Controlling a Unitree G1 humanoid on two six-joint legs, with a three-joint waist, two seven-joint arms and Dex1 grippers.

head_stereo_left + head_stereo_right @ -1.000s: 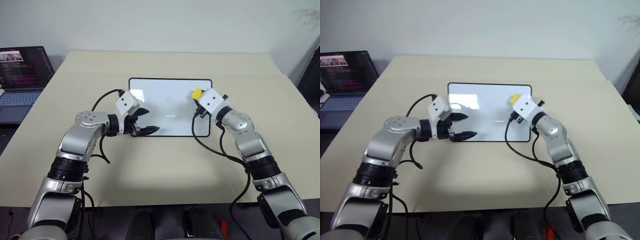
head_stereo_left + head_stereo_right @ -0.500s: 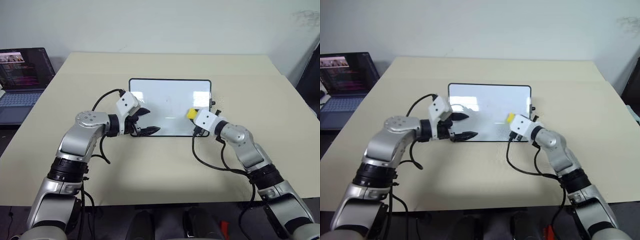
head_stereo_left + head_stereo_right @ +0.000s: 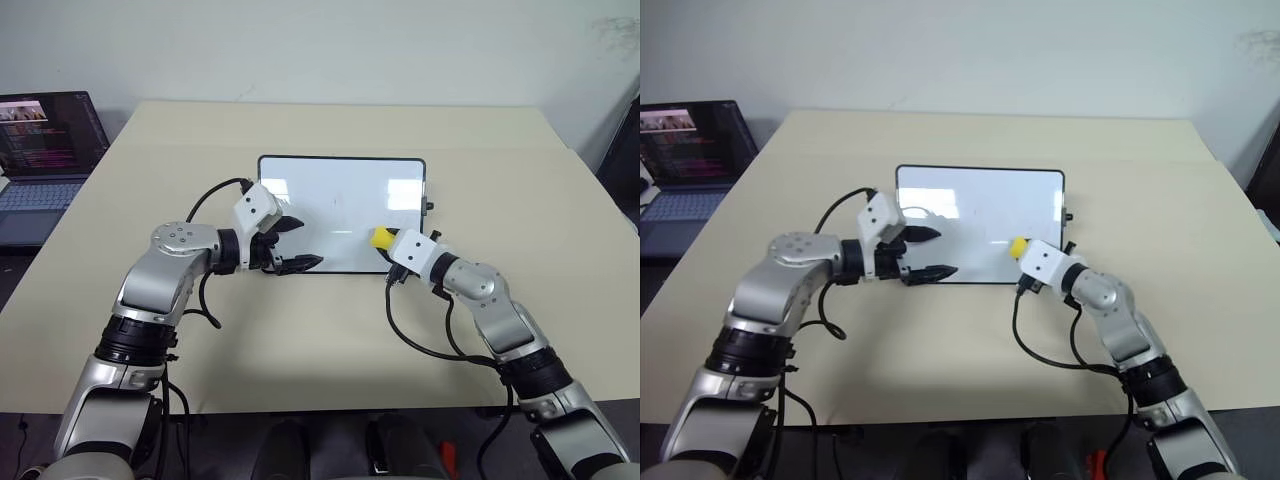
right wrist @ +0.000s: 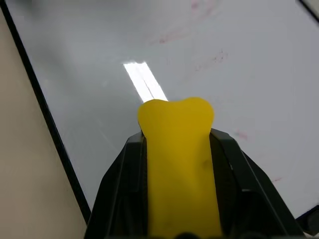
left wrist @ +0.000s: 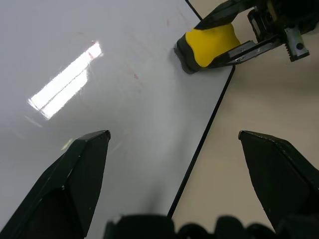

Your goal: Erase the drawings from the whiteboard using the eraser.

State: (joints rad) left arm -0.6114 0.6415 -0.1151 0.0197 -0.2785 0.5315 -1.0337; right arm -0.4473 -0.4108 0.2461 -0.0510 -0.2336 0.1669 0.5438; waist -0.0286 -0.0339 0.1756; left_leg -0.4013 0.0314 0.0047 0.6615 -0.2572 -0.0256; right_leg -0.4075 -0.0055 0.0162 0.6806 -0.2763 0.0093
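The whiteboard (image 3: 340, 195) stands tilted in the middle of the table, glossy white with a thin black frame. Faint red traces of the drawings (image 4: 172, 36) remain on it, with small specks (image 5: 134, 75) near the light reflection. My right gripper (image 3: 388, 243) is shut on the yellow eraser (image 3: 381, 238), which rests on the board near its near right corner; the right wrist view shows the eraser (image 4: 177, 144) squeezed between both black fingers. My left gripper (image 3: 306, 243) hovers open over the board's near left edge, its fingers (image 5: 75, 184) spread wide with nothing between them.
An open dark laptop (image 3: 45, 150) sits on a separate surface off the table's far left. The beige table (image 3: 300, 330) extends on all sides of the board. Black cables hang from both wrists.
My right gripper has dragged the eraser from the board's far right part toward me, down to the near right corner. The left gripper has stayed in place.
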